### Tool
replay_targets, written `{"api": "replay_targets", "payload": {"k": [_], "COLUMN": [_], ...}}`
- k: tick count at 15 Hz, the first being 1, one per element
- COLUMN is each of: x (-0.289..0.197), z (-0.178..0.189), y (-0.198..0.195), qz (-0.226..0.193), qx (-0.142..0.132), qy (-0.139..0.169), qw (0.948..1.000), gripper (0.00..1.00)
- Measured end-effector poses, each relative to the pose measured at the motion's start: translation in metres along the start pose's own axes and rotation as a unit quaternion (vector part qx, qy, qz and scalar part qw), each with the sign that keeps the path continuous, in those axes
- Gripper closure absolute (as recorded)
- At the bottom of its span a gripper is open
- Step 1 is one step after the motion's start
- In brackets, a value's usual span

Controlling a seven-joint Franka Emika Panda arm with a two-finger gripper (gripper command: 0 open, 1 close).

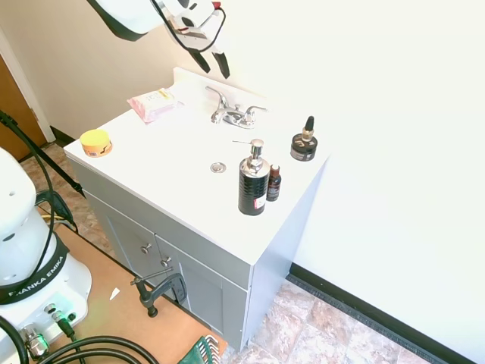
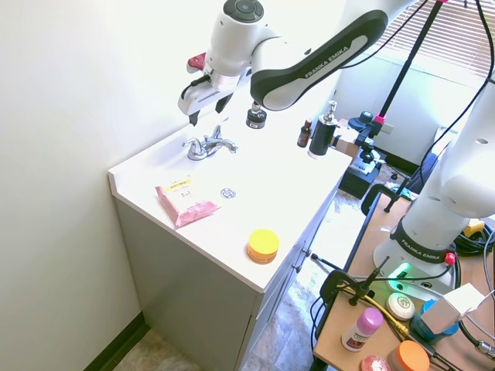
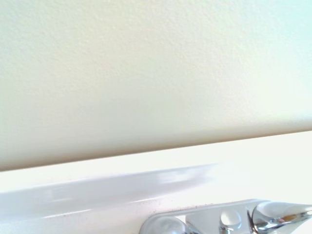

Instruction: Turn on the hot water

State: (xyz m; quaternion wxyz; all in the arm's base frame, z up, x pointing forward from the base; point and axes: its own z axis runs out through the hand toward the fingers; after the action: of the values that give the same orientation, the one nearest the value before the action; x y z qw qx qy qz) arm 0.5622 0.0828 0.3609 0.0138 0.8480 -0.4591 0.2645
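The white arm (image 2: 309, 54) has glossy rounded shells, black bands at its joints, "FRANKA EMIKA" lettering, a red wrist button and two dark fingers (image 1: 214, 61).

1. A white vanity counter (image 1: 174, 144) stood with its back edge against a cream textured wall (image 3: 146, 73).
2. The grey cabinet doors (image 1: 144, 243) below carried small metal knobs (image 1: 145, 248).
3. The same pale wall (image 1: 394, 152) ran on past the vanity's side, trimmed at the floor with dark baseboard (image 1: 379, 311).
4. The floor (image 1: 303, 326) was mottled pinkish-brown tile.
5. A brown wooden door (image 1: 14, 106) showed at the far edge of the first exterior view.
6. A window with slatted blinds (image 2: 448, 46) let in strong daylight; the counter surface was washed out bright.
7. A wooden worktable (image 2: 340, 340) stood near the vanity.
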Motion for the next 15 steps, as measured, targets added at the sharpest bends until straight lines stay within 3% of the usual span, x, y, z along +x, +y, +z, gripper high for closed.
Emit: {"api": "replay_targets", "payload": {"k": [15], "x": [-0.024], "z": [0.063], "y": [-0.029], "qz": [-0.022], "qx": [-0.019], "qy": [0.028], "qw": [0.9992], "gripper": [0.00]}}
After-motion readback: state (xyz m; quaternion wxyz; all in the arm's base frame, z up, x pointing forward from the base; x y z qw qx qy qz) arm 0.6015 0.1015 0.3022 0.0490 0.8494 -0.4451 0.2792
